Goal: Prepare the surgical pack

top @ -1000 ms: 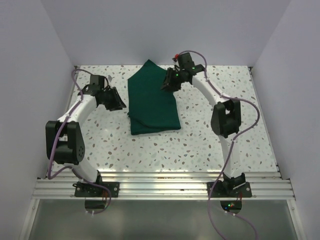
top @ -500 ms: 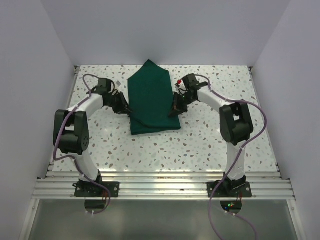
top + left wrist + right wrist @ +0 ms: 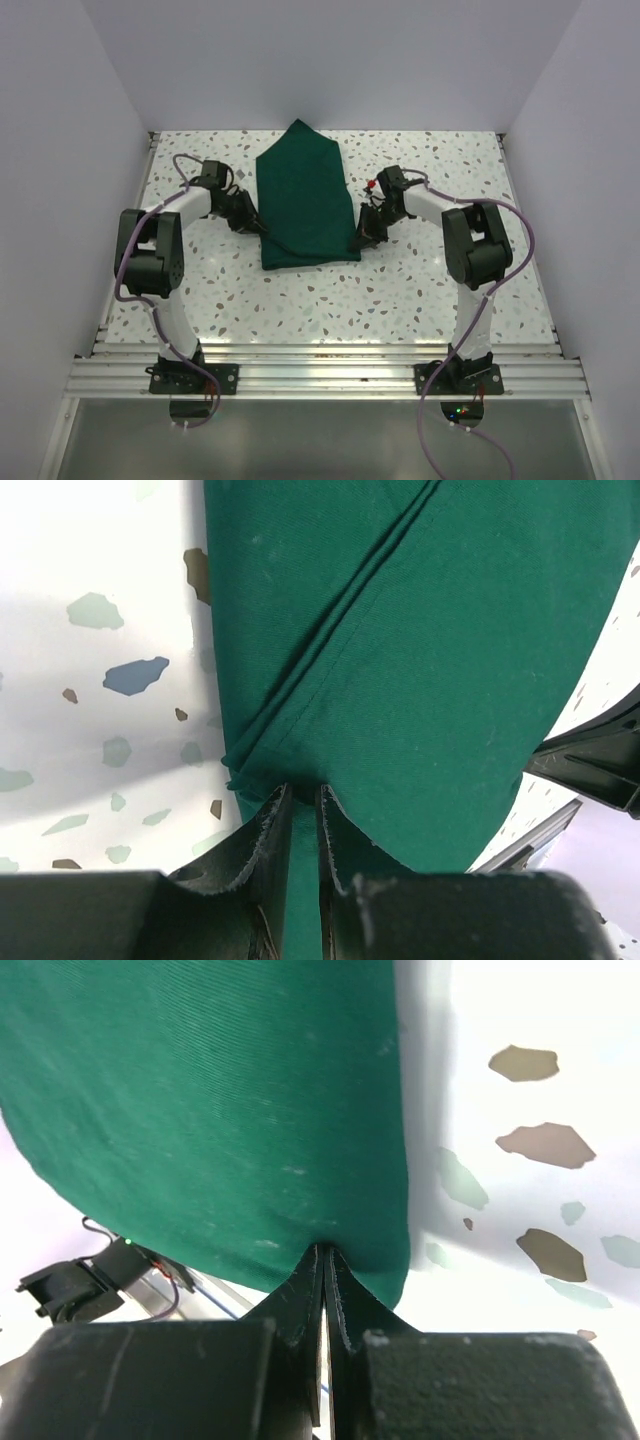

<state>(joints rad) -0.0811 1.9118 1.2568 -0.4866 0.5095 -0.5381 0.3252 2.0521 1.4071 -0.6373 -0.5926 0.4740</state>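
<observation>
Dark green drape (image 3: pixel 305 200), folded, flat on speckled tabletop (image 3: pixel 400 290). Left gripper at left edge, right gripper at right edge.

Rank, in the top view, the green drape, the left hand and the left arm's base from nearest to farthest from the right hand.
1. green drape: touching; the right hand rests at its right edge.
2. left hand: across the drape, at its left edge.
3. left arm's base: low on the left of the view, clearly farthest.
</observation>
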